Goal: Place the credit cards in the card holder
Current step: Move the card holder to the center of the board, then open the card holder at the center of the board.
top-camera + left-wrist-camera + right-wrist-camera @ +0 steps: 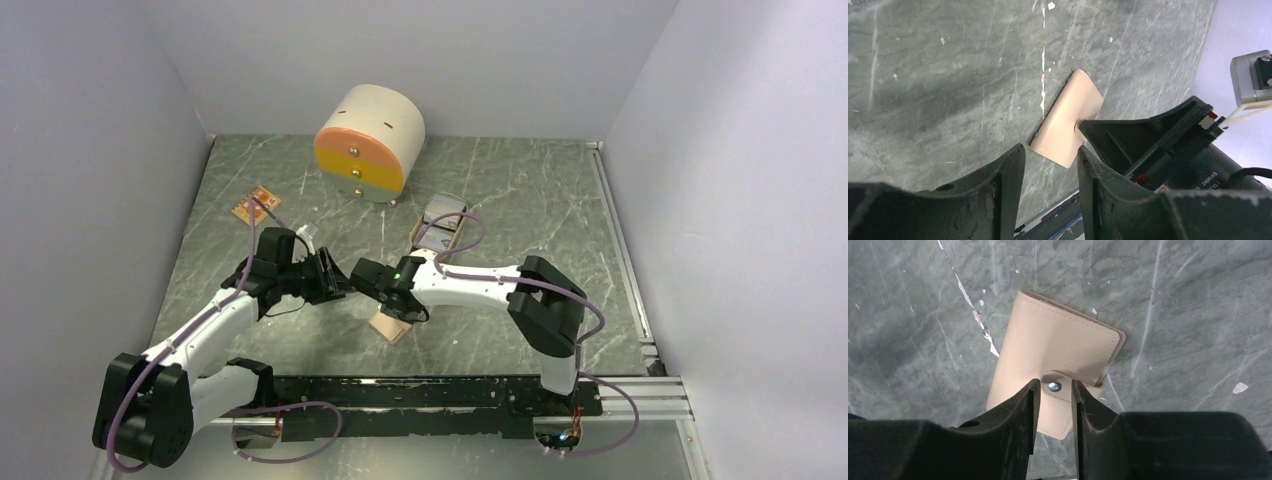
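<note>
The card holder, a tan folded wallet, lies flat on the table near the front, and shows as well in the top view and in the left wrist view. My right gripper is down on it, its jaws part open around the snap button. My left gripper hangs open just to the left, with nothing held between its fingers. An orange credit card lies at the far left. Grey-silver cards rest on a beige tray.
A round cream drawer box with an orange-yellow front stands at the back centre. The beige tray sits behind my right arm. White walls close in the table on three sides, and a dark rail runs along the near edge.
</note>
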Available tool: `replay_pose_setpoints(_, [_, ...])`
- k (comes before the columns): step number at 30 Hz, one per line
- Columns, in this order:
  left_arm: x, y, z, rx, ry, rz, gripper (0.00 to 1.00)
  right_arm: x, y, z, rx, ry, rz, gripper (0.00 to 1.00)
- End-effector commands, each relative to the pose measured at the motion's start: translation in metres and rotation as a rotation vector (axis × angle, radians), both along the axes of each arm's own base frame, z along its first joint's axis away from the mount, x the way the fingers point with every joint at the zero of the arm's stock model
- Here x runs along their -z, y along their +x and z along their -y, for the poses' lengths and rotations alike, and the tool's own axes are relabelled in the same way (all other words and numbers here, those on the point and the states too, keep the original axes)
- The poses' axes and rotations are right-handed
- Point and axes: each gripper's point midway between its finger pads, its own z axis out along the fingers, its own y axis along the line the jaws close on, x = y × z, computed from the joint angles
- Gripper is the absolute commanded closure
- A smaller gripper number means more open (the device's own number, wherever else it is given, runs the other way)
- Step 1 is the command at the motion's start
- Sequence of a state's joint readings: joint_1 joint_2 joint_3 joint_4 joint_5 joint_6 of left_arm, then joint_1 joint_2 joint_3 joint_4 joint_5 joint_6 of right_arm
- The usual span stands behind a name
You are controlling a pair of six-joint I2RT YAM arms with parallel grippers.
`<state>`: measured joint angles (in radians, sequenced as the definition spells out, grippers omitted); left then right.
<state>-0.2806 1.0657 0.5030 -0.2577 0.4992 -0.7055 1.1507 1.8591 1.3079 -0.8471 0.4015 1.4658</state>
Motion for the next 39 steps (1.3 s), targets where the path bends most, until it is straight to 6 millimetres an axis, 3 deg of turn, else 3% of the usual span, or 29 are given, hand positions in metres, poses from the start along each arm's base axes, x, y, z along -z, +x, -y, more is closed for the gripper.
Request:
replay_pose_setpoints(1, [-0.005, 0.001, 0.004, 0.009, -0.018, 0.021, 0.52, 0.007, 0.006, 0.001, 0.049, -0.037, 0.014, 0.67])
replay_pose_setpoints(9, [-0.005, 0.002, 0.003, 0.007, -0.014, 0.022, 0.52, 0.024, -0.003, 0.014, 0.047, -0.084, -0.018, 0.71])
replay_pose_setpoints(15, [-0.004, 0.002, 0.002, 0.0, -0.006, 0.017, 0.52, 0.023, -0.001, 0.02, -0.003, -0.063, 0.03, 1.0])
replay_pose_setpoints(19, [-0.005, 0.002, 0.001, -0.004, -0.002, 0.02, 0.52, 0.012, 0.009, 0.017, -0.107, -0.039, 0.109, 1.0])
replay_pose_setpoints(25, [-0.004, 0.001, 0.008, 0.034, -0.035, 0.009, 0.55, -0.031, 0.026, -0.005, -0.317, 0.08, 0.284, 1.0])
replay_pose_setpoints(28, [-0.002, -0.001, 0.012, 0.053, -0.051, -0.005, 0.55, -0.042, 0.027, -0.013, -0.382, 0.162, 0.331, 1.0])
replay_pose_setpoints(33, [0.007, -0.002, 0.017, 0.066, -0.056, -0.034, 0.54, -0.039, 0.021, 0.01, -0.131, 0.134, 0.212, 0.98])
replay_pose_setpoints(39, [0.014, -0.003, 0.035, 0.124, -0.101, -0.045, 0.49, -0.012, -0.005, 0.007, -0.11, 0.136, 0.052, 0.73])
